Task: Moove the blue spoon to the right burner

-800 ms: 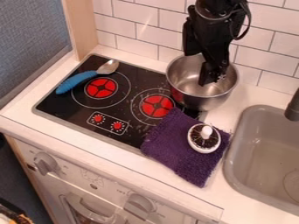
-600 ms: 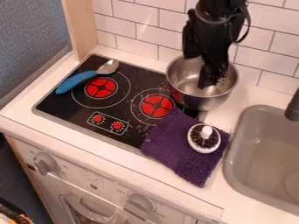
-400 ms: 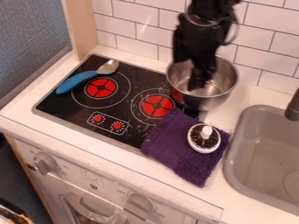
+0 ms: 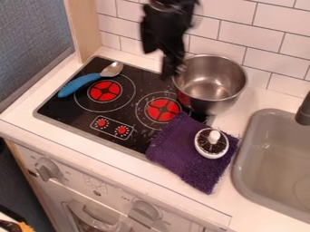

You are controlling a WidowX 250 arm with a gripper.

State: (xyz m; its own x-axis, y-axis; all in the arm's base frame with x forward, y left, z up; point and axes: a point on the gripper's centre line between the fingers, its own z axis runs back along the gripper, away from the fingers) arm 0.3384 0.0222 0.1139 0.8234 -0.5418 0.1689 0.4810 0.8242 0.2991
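Note:
The black gripper (image 4: 171, 72) hangs over the back of the stove, just left of the pot's rim, and is blurred. Off to its left lies the blue spoon (image 4: 80, 84) with its metal bowl pointing to the back right; it crosses the upper left edge of the left burner (image 4: 104, 91). The right burner (image 4: 162, 110) has nothing on it, and a purple cloth reaches close to its front right side.
A metal pot (image 4: 210, 84) stands at the stove's back right corner. On the purple cloth (image 4: 187, 156) sits a small white and brown object (image 4: 212, 143). The grey sink (image 4: 275, 167) is at the right, with the tiled wall (image 4: 266, 54) behind.
From above the pot the arm and gripper have swung left, uncovering the pot's inside. The spoon, pot and cloth have stayed where they were.

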